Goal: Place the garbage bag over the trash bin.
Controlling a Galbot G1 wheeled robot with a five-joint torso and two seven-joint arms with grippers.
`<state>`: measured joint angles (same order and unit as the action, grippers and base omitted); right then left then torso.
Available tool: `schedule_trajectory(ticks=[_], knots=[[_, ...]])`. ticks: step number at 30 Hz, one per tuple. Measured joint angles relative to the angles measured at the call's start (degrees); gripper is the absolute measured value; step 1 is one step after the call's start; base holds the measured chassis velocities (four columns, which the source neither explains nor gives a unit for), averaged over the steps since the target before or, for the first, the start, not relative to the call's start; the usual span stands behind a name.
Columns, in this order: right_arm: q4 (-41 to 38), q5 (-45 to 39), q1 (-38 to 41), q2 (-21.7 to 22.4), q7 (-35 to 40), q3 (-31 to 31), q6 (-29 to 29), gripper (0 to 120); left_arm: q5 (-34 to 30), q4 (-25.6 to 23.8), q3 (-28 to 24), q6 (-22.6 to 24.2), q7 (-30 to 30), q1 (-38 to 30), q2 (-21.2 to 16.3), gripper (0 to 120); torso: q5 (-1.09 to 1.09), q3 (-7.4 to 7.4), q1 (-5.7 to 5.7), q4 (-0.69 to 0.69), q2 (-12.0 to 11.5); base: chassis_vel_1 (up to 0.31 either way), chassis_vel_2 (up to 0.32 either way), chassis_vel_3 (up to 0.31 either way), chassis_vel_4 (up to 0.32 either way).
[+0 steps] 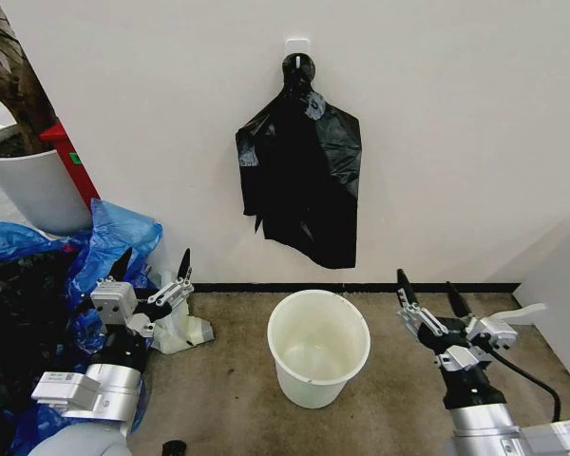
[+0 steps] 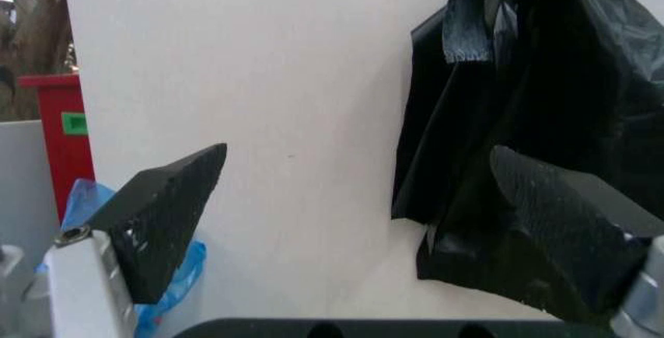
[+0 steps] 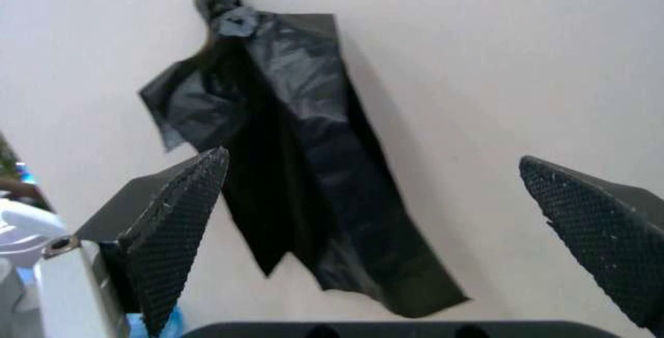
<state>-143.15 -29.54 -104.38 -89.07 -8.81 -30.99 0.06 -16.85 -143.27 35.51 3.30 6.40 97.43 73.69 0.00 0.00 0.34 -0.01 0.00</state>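
Observation:
The black garbage bag [image 1: 302,176] hangs crumpled from a white hook on the wall, straight above the trash bin [image 1: 318,347], a cream-white bucket standing open on the floor. The bag also shows in the left wrist view [image 2: 539,128] and the right wrist view [image 3: 301,167]. My left gripper [image 1: 152,264] is open, raised at the left of the bin, nothing between its fingers. At the bin's right my right gripper [image 1: 429,285] is open too, and empty. Both point toward the wall.
Blue plastic bags [image 1: 104,242] pile up on the floor at the left, beside a large white plant pot [image 1: 33,185] and a red object [image 1: 71,157]. A crumpled whitish wrapper [image 1: 185,332] lies near the left gripper. A grey panel [image 1: 560,285] stands at the right.

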Motion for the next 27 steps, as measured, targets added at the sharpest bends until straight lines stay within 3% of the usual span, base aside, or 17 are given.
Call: schedule_trajectory(ticks=[16,21,23,27], knots=[[1.42,2.84,3.09,0.76,2.96,2.59,-0.08,100,0.38,0.02,0.34,0.51,-0.08,0.03,0.61,100,0.0,0.0,0.0,0.0,0.0,0.0,0.0,0.0,0.0],[4.95,15.18,2.9,1.05,-0.51,0.19,5.13,100,1.87,0.03,0.51,0.08,-0.43,0.14,0.87,100,0.01,0.0,0.0,-0.01,0.0,0.0,0.0,0.0,0.0],[5.3,15.1,2.72,1.14,-0.9,0.44,5.84,100,1.98,0.03,0.51,-0.08,-0.46,0.15,0.92,100,0.02,0.0,0.0,-0.01,0.0,0.0,0.0,0.0,0.0],[3.1,4.85,3.9,1.09,-0.3,3.24,2.49,100,1.83,0.03,0.48,-0.1,-0.46,0.09,0.99,100,0.0,0.0,0.0,-0.02,0.0,0.0,0.0,0.0,0.0]])
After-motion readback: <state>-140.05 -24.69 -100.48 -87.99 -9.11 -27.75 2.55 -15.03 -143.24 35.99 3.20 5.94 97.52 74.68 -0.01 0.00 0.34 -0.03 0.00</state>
